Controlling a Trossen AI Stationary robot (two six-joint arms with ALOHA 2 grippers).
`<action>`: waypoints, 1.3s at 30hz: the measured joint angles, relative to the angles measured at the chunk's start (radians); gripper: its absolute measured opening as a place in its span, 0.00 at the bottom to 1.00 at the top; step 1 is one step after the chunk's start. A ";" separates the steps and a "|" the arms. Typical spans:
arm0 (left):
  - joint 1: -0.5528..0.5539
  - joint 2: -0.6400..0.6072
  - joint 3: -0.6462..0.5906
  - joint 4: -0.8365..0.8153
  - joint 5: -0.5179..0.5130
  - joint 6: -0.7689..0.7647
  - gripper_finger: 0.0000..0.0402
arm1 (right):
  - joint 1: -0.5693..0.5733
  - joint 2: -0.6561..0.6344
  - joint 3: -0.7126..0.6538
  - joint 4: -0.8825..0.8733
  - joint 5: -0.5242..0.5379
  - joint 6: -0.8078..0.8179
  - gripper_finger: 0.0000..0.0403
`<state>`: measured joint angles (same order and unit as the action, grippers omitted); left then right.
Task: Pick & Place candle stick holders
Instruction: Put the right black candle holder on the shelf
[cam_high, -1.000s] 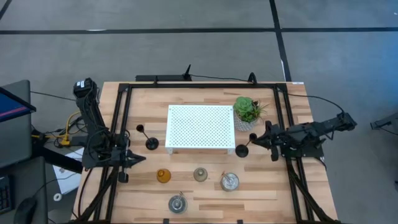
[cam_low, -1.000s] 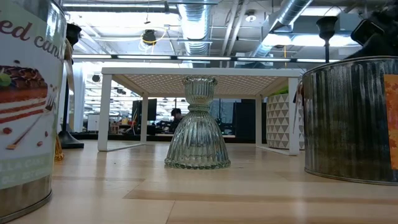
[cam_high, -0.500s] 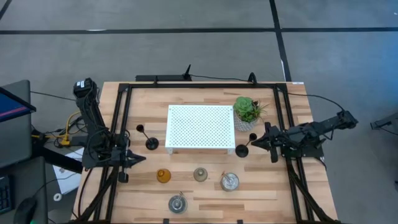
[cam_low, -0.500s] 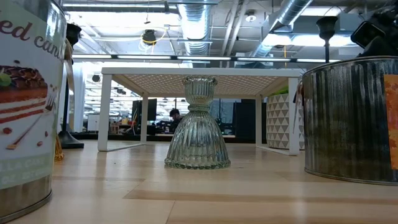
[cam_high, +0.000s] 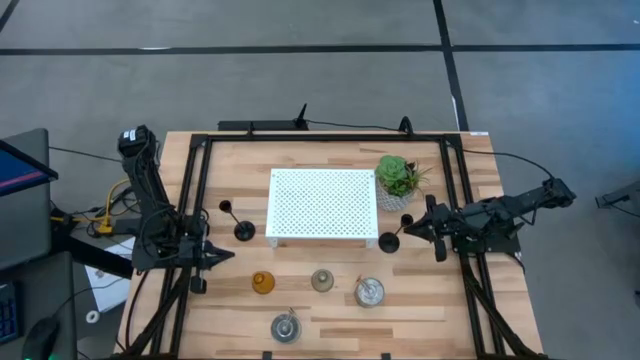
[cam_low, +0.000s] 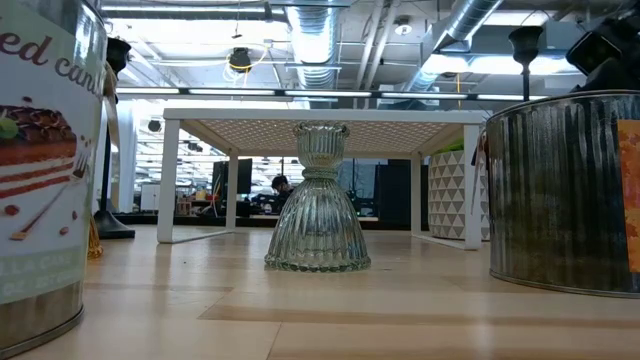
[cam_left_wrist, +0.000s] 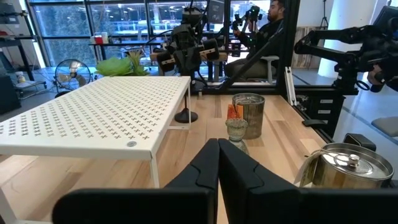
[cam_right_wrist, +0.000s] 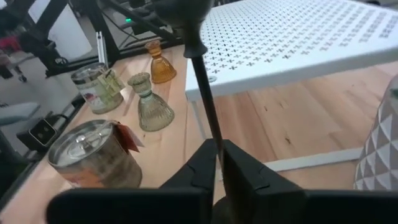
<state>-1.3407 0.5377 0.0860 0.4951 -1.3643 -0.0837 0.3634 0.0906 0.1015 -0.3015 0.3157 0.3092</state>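
Note:
Two black holders with thin stems stand beside the white tray (cam_high: 322, 203): one (cam_high: 240, 226) at its left, one (cam_high: 389, 241) at its right front leg. An amber holder (cam_high: 262, 283), a grey-green holder (cam_high: 322, 280) and two silver cups (cam_high: 369, 291) (cam_high: 285, 327) stand nearer the table's front. My right gripper (cam_high: 407, 230) is just starting to open, empty, by the right black holder, which also shows in the right wrist view (cam_right_wrist: 202, 74). My left gripper (cam_high: 226, 256) is shut and empty left of the amber holder. My right gripper is near the black holder's thin stem (cam_right_wrist: 213, 138). The fingers (cam_right_wrist: 200, 167) come level from the table's right side. The holder stands upright; the fingers hide its base in the wrist view.
A green potted plant (cam_high: 398, 180) stands at the tray's far right corner, close behind my right gripper. Dark frame rails (cam_high: 196, 200) run along both table sides. In the low view the grey-green holder (cam_low: 320, 200) stands between the two silver cups (cam_low: 40, 170) (cam_low: 565, 190).

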 joint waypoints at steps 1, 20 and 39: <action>0.000 0.000 0.000 0.000 0.000 0.000 0.02 | 0.000 0.000 0.000 0.004 0.000 -0.014 0.09; 0.000 0.000 0.000 0.000 0.000 0.000 0.02 | 0.000 0.101 -0.016 0.188 0.000 -0.033 0.47; 0.000 0.000 0.000 0.000 0.000 0.000 0.02 | 0.000 0.377 -0.015 0.452 0.055 -0.047 0.20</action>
<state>-1.3407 0.5377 0.0856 0.4950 -1.3640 -0.0834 0.3634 0.4675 0.0868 0.1504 0.3706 0.2626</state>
